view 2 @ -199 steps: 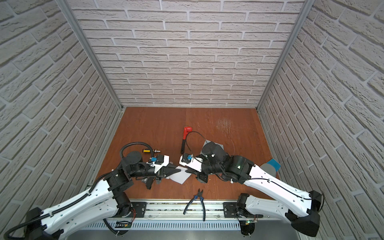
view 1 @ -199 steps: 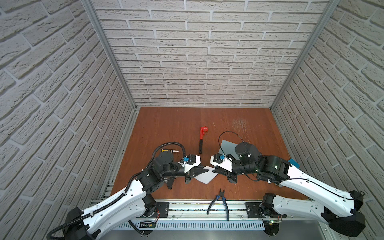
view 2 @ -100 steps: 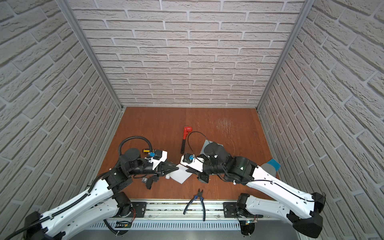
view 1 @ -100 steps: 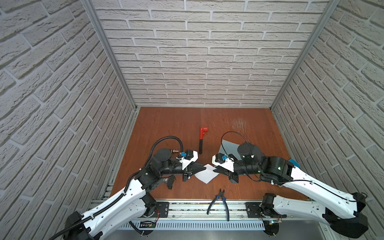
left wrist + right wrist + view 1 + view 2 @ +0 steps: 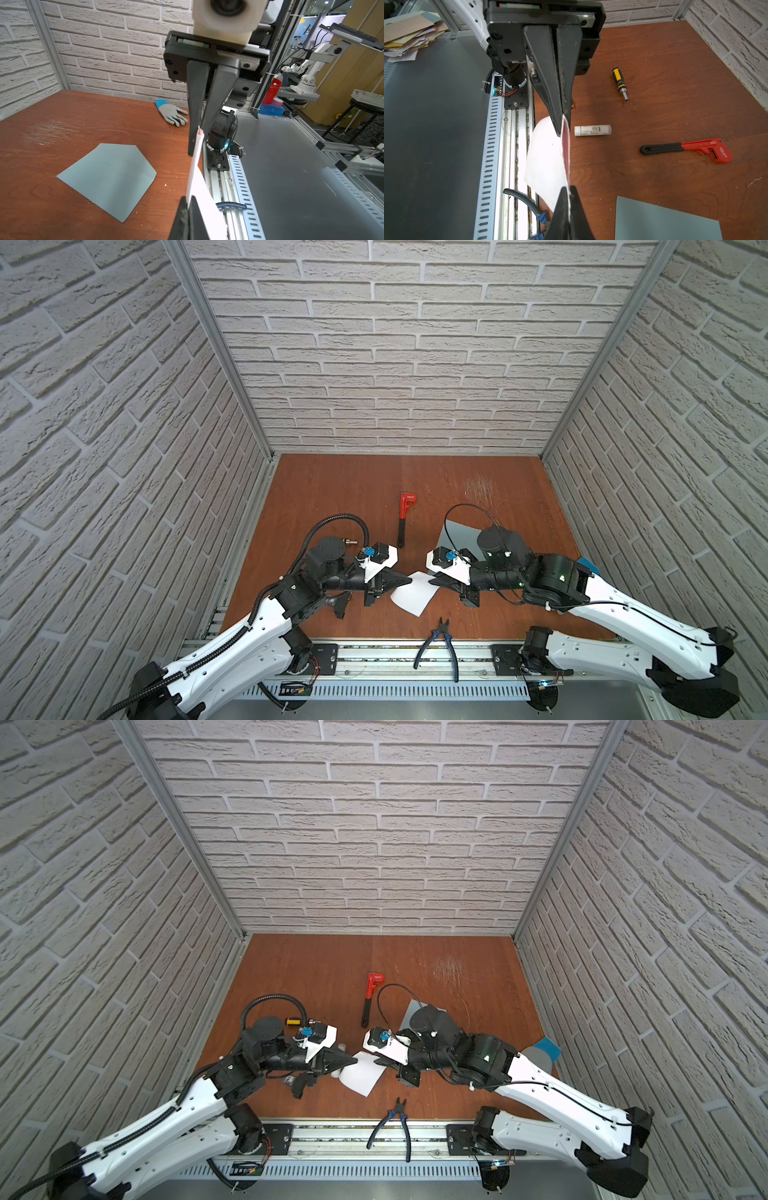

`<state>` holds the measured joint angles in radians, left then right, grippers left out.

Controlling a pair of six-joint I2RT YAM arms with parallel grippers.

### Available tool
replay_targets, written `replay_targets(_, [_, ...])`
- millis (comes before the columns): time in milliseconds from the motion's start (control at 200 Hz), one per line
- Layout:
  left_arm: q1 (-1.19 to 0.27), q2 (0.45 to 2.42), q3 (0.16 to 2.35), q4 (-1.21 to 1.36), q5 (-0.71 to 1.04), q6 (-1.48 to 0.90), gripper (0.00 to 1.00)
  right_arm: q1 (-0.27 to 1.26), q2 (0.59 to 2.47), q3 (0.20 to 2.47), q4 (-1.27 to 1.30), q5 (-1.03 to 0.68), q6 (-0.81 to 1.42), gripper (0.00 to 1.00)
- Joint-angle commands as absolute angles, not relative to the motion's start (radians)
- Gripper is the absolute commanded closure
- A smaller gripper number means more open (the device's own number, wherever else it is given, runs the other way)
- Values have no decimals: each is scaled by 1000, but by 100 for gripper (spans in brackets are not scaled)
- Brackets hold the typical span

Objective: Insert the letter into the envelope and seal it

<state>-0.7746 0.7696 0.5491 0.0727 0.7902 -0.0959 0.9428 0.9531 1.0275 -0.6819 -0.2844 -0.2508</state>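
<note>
The letter (image 5: 415,594), a white card with a red edge, hangs just above the table near the front, pinched at opposite corners. My left gripper (image 5: 409,580) is shut on its left corner and my right gripper (image 5: 430,578) is shut on its right corner. In the left wrist view my fingertips (image 5: 188,205) clamp the card (image 5: 199,187) edge-on. The right wrist view shows the same grip (image 5: 569,191) on the curved card (image 5: 546,162). The blue-grey envelope (image 5: 110,178) lies flat on the table. In both top views it (image 5: 413,1009) is mostly hidden under the right arm.
A red pipe wrench (image 5: 403,518) lies mid-table. Blue-handled pliers (image 5: 440,639) rest on the front rail. A white glue stick (image 5: 592,130) and a yellow-black screwdriver (image 5: 619,82) lie on the left side. A grey glove (image 5: 171,112) lies by the right wall.
The left gripper closed its last bit on the letter's corner, and the left arm's wrist shifted slightly. The card now stands tilted between both grippers. The right arm barely moved.
</note>
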Motion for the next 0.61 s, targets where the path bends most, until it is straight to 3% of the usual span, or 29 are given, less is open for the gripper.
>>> replay_targets(0, [-773,764,567,53,785,-77,100,947,926,1042,-661,-280,-248,94])
replay_targets(15, [-774,764,568,49,783,-76,100,947,925,1040,-661,-279,-247,94])
replay_targets(65, [-777,761,569,44,774,-75,84,946,920,1040,-660,-277,-245,94])
replay_targets(110, [-779,761,571,36,774,-70,80,947,915,1040,-660,-273,-244,94])
replay_targets(170, [-781,761,571,31,770,-66,83,948,908,1040,-659,-268,-242,94])
replay_targets(245, [-783,764,572,19,769,-57,100,948,900,1039,-659,-263,-241,94])
replay_targets(485, [-783,768,575,14,757,-54,100,946,888,1037,-664,-256,-241,94])
replay_targets(530, [-782,767,575,11,752,-57,87,947,887,1037,-667,-251,-241,94])
replay_targets(600, [-785,766,578,2,758,-51,86,947,883,1038,-669,-243,-241,94])
